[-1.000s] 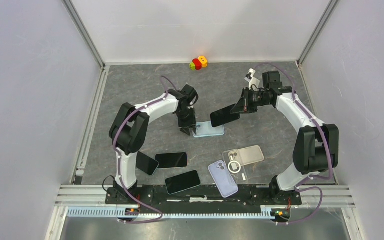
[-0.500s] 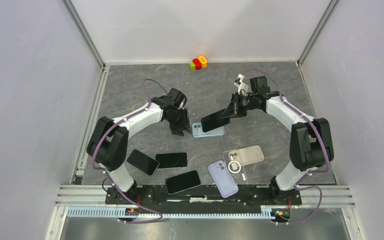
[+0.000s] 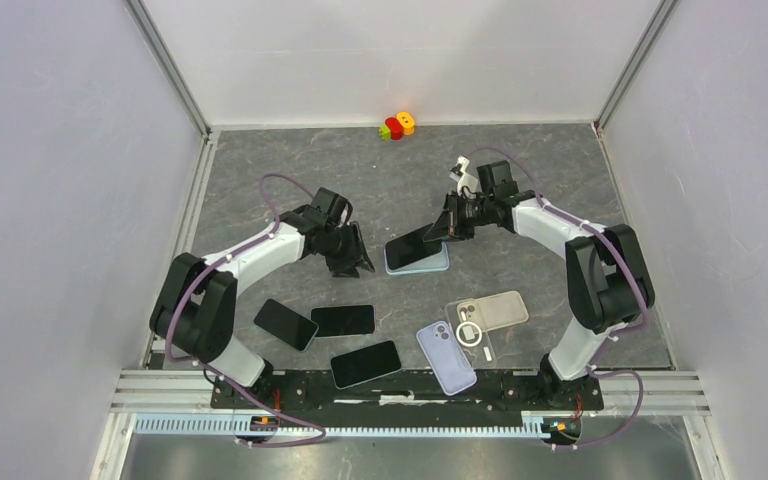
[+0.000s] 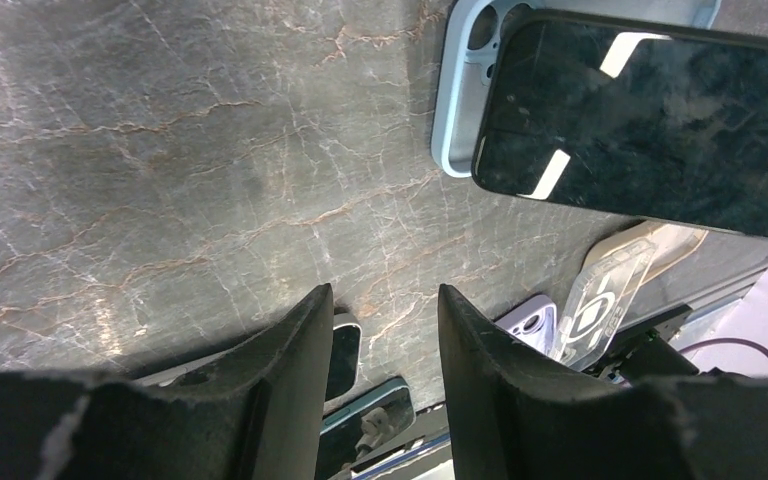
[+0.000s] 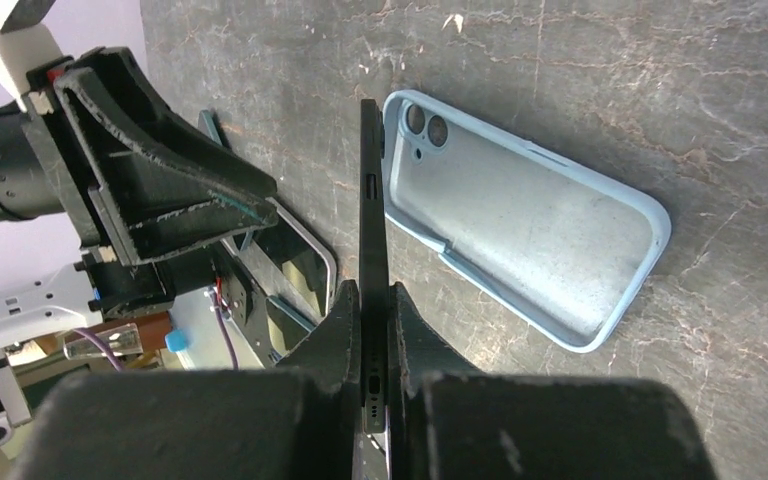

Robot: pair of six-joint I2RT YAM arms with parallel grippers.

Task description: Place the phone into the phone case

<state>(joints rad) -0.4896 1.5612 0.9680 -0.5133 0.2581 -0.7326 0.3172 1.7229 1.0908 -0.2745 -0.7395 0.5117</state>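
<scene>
My right gripper (image 3: 448, 228) is shut on a black phone (image 3: 412, 246) and holds it tilted just above a light blue phone case (image 3: 430, 265) lying open side up on the table. In the right wrist view the phone (image 5: 371, 230) stands edge-on between my fingers, beside the case (image 5: 520, 220). My left gripper (image 3: 358, 262) is open and empty, just left of the case, near the table. In the left wrist view the phone (image 4: 650, 125) overlaps the case (image 4: 460, 90).
Three dark phones (image 3: 286, 323) (image 3: 343, 320) (image 3: 365, 363) lie at the front left. A lilac case (image 3: 446, 357), a clear case (image 3: 470, 332) and a beige case (image 3: 503, 309) lie at the front right. A small coloured toy (image 3: 397, 125) sits by the back wall.
My right gripper has carried the phone left and down over the blue case. My left gripper has drawn back left, off the case.
</scene>
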